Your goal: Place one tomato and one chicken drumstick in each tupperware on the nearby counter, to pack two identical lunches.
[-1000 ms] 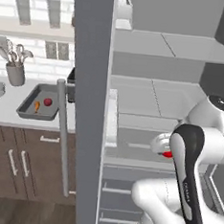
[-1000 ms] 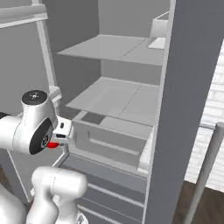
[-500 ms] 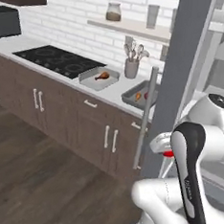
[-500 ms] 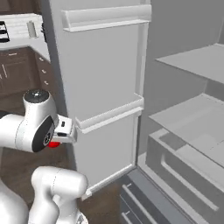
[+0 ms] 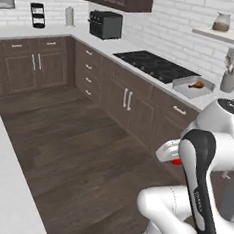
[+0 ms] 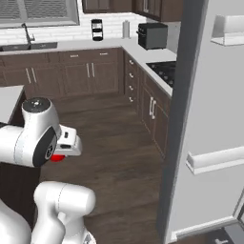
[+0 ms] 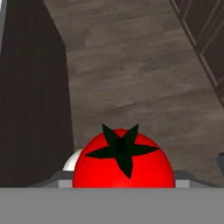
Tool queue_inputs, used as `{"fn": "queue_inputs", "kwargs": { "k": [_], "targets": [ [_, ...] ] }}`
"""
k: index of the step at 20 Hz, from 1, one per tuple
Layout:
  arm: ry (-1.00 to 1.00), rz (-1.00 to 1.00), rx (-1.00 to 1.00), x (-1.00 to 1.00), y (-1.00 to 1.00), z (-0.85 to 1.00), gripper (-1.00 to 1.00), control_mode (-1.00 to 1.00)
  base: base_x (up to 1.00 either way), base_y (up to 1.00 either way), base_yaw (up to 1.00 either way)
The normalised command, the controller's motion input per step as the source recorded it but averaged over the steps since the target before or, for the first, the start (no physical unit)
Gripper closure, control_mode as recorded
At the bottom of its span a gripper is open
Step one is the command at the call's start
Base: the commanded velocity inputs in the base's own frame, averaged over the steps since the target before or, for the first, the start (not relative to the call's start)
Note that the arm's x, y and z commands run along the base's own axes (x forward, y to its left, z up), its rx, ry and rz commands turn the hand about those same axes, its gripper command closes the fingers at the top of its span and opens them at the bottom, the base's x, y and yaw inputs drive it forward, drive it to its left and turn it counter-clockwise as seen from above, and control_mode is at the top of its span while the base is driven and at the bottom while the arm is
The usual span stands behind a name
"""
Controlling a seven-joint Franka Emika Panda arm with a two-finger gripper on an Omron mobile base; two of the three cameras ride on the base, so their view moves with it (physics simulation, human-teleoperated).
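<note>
End effector (image 7: 122,186) is gripping the red tomato (image 7: 123,158) snugly, hanging above the dark wood floor (image 7: 131,65) right now.

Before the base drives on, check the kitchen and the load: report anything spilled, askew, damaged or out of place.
Nothing stands out. The tomato sits stem-up between the jaws, intact. The chicken drumstick lies inside the tupperware on the counter beside the stovetop. The wooden floor shows no spill, and the cabinet doors are shut.
</note>
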Motion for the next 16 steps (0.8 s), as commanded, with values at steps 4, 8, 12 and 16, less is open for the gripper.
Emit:
{"fn": "queue_inputs", "kwargs": {
  "k": [4,8,12,16],
  "targets": [
    [0.00,0.00,0.00,0.00,0.00,0.00,1.00,1.00,1.00,0.09,0.00],
    [0.00,0.00,0.00,0.00,0.00,0.00,1.00,1.00,1.00,-0.10,0.00],
    [0.00,0.00,0.00,0.00,0.00,0.00,1.00,1.00,1.00,-0.22,-0.03],
    [0.00,0.00,0.00,0.00,0.00,0.00,1.00,1.00,1.00,-0.16,-0.21]
  ]
}}
